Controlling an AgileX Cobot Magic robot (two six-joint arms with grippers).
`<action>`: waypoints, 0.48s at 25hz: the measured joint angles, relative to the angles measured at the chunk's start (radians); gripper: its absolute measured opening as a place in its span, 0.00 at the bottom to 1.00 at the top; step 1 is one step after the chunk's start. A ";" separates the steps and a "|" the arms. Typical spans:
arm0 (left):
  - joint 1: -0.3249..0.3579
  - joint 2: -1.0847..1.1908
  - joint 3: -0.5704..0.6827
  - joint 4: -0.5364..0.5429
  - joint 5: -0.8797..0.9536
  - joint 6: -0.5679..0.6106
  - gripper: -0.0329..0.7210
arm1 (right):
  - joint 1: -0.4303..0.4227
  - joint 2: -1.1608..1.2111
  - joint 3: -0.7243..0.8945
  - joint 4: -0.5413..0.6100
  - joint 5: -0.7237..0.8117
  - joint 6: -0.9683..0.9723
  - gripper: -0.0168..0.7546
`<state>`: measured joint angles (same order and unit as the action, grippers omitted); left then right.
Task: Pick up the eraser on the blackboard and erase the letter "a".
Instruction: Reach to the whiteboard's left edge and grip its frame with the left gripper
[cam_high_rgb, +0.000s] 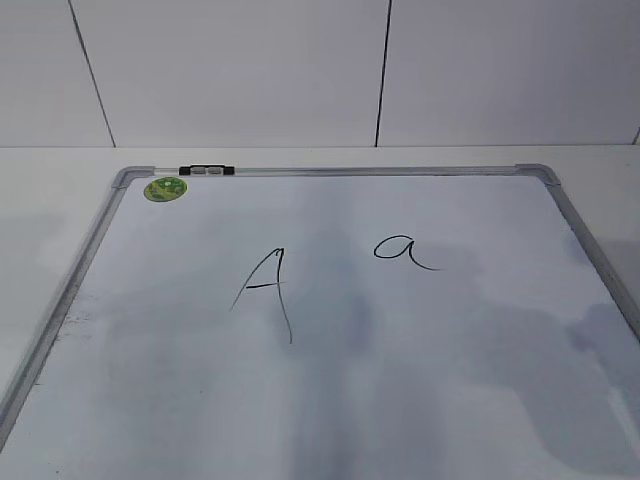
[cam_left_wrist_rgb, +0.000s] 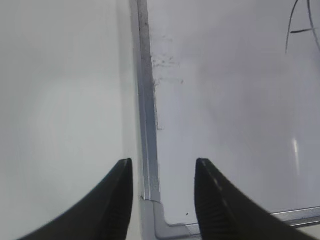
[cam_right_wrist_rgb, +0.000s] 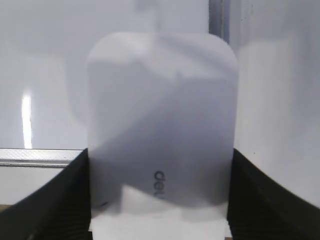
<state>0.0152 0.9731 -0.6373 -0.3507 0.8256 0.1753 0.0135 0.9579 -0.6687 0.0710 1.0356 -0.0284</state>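
- Left gripper (cam_left_wrist_rgb: 162, 195): seen only in its wrist view. Fingers apart with nothing between them; it hangs over the near-left corner of the blackboard (cam_left_wrist_rgb: 146, 125), straddling the grey frame. Bare table (cam_left_wrist_rgb: 60, 100) to the left of the frame, faint smudges on the board just inside it.
- Green sticker (cam_high_rgb: 165, 188): top-left corner of the board, with a small black-and-silver clip (cam_high_rgb: 205, 171) on the top rail just beside it.
- Capital "A" (cam_high_rgb: 265, 285): left of board centre, intact. Not the target.
- Letter "a" (cam_high_rgb: 400, 250): right of the capital, apart from it, upper middle of the board. The loop and tail are both whole, with no smear across them, so no wiping has reached it yet.
- Eraser (cam_right_wrist_rgb: 160, 120): not visible in the exterior view. The right wrist view shows it filling the space between the fingers of the right gripper (cam_right_wrist_rgb: 159, 200), white top facing the camera, grey marking near the lower edge.
- Right gripper: fingers sit against both long sides of the eraser, apparently clamped on it. Board frame visible beneath, so the eraser is near the board's edge; whether it is lifted clear I cannot tell.
- Progress, judged: the grasp looks made. Remaining are the carry to the "a" and the rubbing-out.
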 joint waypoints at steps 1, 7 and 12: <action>0.000 0.035 0.000 0.000 -0.009 0.003 0.46 | 0.000 0.000 0.000 0.000 0.000 0.000 0.73; 0.000 0.200 -0.001 -0.039 -0.081 0.070 0.46 | 0.000 0.000 0.000 0.000 -0.003 0.000 0.73; 0.000 0.288 -0.036 -0.055 -0.114 0.111 0.46 | 0.000 0.000 0.000 0.000 -0.006 0.000 0.73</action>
<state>0.0152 1.2611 -0.6732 -0.4055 0.7111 0.2859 0.0135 0.9579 -0.6687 0.0710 1.0299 -0.0284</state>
